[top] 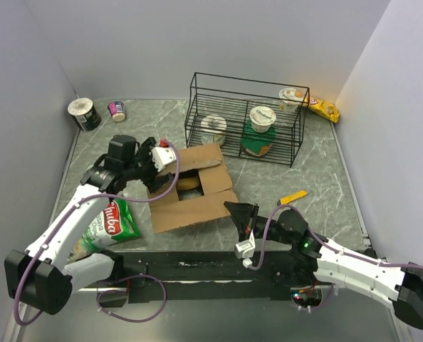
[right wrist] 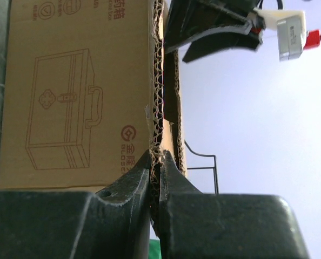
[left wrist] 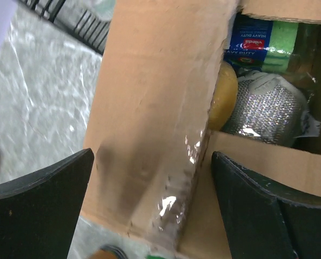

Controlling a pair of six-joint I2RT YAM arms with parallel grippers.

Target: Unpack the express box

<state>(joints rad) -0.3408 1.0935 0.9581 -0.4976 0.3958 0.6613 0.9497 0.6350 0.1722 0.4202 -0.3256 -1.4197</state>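
Express box (top: 190,192), flaps spread, sits mid-surface (top: 318,171) just in front of the wire basket (top: 247,117). Right fingers (right wrist: 125,194) are clenched on the corrugated edge of a near flap. Left fingers (left wrist: 41,208) stand released, wide apart over a taped flap on the box's left side. Inside lie a yellow sponge (left wrist: 228,102) and a silver scourer (left wrist: 271,110).

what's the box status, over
Left jaws open over taped flap. Right jaws shut on express box flap edge. Box open, scourer pack inside. Flap partly covering it.
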